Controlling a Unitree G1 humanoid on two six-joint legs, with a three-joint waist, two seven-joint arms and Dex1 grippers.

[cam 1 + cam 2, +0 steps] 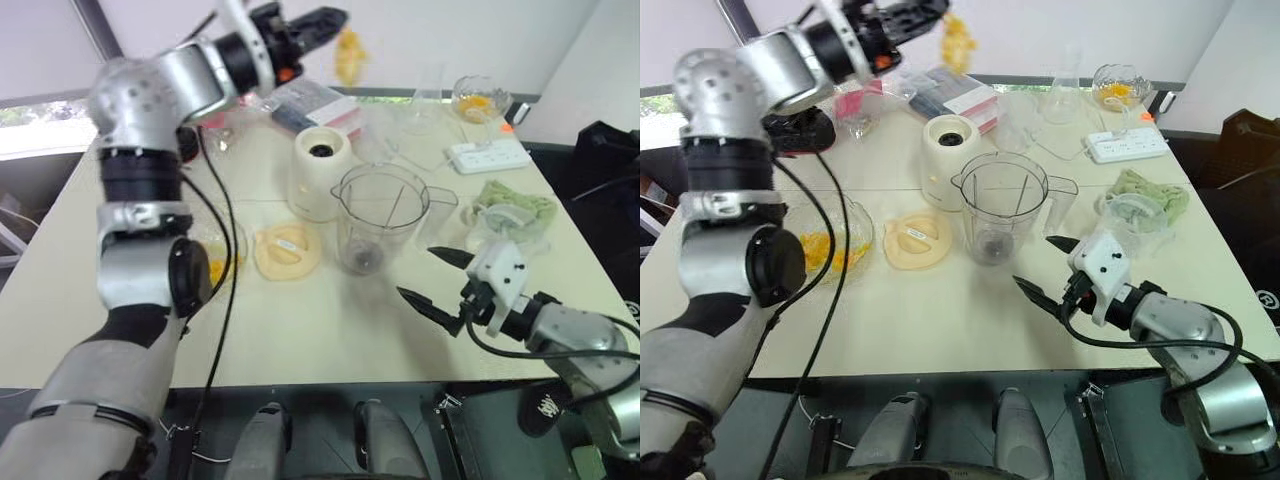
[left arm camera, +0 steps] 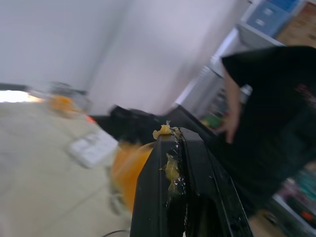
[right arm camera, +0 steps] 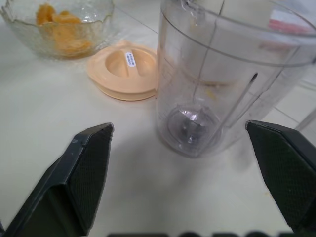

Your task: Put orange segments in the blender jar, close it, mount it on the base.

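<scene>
Table (image 1: 300, 330): blender jar (image 1: 380, 215) empty, lidless

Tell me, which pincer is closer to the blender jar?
Right. The right pincer hovers open above the table just beside the blender jar; the left pincer is raised high above the table's far side.

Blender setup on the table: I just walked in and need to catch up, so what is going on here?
The robot is loading fruit into the blender jar. Its left end effector is raised above the far side of the table, shut on an orange segment. The right end effector waits open on the near side of the jar, touching nothing. The jar looks empty of fruit, its lid lies beside it, and the base stands behind it, unmounted. More segments sit in a glass bowl.
</scene>
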